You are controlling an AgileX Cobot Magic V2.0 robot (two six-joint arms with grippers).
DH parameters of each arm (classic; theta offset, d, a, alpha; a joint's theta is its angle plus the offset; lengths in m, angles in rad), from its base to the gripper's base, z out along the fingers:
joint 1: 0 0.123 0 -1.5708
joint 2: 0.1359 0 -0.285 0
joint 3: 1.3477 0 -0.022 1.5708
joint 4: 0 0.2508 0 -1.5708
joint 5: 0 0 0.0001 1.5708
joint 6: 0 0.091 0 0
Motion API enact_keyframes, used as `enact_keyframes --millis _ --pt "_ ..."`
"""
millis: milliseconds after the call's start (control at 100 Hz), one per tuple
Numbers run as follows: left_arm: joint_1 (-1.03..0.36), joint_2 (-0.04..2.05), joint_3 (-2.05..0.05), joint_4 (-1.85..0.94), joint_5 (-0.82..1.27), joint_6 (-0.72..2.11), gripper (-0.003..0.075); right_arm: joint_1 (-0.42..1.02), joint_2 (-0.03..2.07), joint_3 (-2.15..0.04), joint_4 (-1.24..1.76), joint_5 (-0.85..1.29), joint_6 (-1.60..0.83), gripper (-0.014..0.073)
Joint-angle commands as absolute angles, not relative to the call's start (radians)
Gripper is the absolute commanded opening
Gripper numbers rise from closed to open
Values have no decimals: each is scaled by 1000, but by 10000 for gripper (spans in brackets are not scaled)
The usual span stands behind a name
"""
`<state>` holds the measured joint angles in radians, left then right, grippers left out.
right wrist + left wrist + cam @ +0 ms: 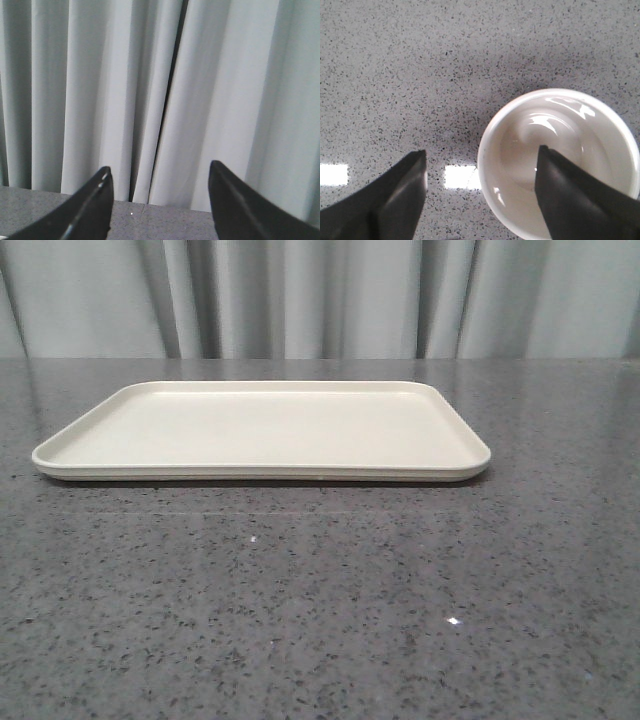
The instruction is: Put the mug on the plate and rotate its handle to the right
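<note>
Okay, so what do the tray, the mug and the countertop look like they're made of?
The tray looks like matte cream plastic or melamine, with no sharp glare. The mug looks like glazed white ceramic, with bright highlights inside. The countertop looks like polished speckled grey stone, reflecting the lights.

Each claw shows two smooth, matte black fingers tapering to blunt wedge tips.

text: none readable | labels: none | numbers: none (all three views checked)
</note>
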<state>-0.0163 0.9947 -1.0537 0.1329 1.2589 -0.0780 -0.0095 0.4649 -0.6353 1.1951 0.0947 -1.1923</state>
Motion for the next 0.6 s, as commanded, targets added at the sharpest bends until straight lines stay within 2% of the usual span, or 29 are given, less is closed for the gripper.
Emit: enact_keyframes --millis 0,590 --pt "-18 1002 -1078 137 1255 -77 461 -14 476 -667 1195 69 -1199 435" --pt "-18 1075 -1064 135 1260 -50 459 -14 476 -666 1195 81 -1199 435"
